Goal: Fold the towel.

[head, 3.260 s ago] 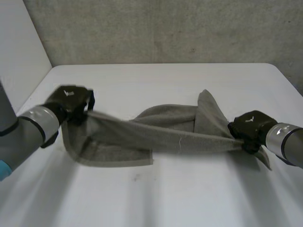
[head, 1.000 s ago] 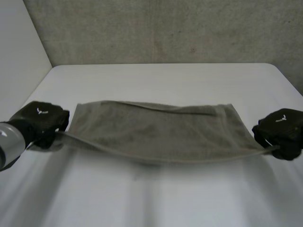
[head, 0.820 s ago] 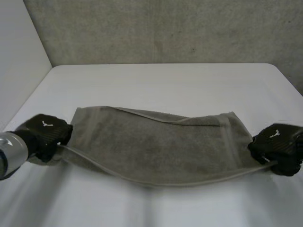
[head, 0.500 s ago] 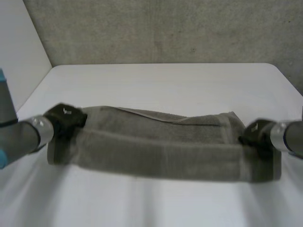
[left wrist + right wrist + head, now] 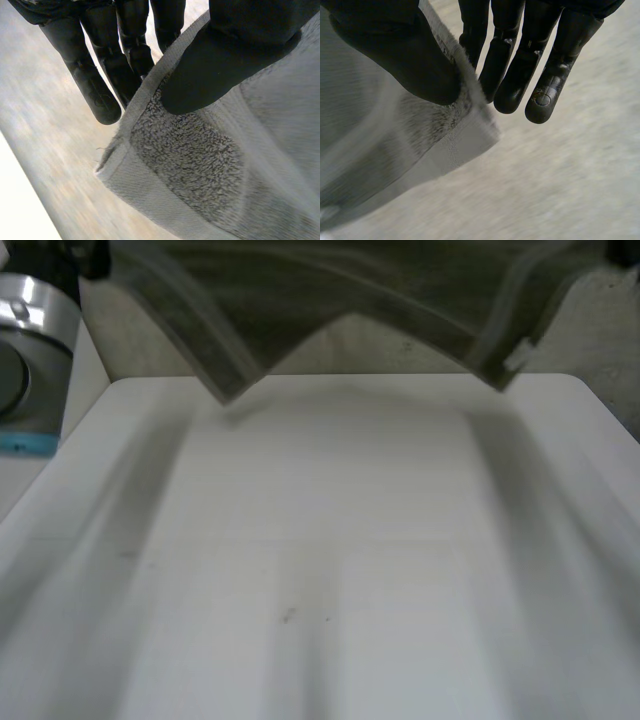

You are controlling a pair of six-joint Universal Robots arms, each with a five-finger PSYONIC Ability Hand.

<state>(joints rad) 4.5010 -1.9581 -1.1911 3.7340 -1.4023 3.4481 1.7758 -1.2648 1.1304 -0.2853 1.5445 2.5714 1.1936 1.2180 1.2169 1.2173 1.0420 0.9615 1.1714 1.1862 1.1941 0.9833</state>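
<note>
Two-handed, holds the towel [image 5: 200, 170] by its upper corners. Clamps the left hand [image 5: 235, 45] on one corner, thumb pressed on the near face of the cloth, straight fingers behind its hem. Clamps the right hand [image 5: 400, 55] the same way on the other corner, thumb on the cloth and fingers just behind the edge. Keeps the two hands well apart, and so stretches the top edge between them.

Has raised both hands sharply: half a second ago held the cloth low, draped on the table [image 5: 330, 570]. Now hangs it high, below and between the hands and clear of the tabletop, with the lower edge uneven, dipping at either side and rising in the middle. Carries the left arm [image 5: 30, 350] up beside its own corner.

Points, most likely, to a shake-out that opens the cloth and frees it of bunching. Leaves no fold made yet. Calls next, probably, for lowering both hands evenly to lay the cloth flat, or for bringing one edge over onto the other.
</note>
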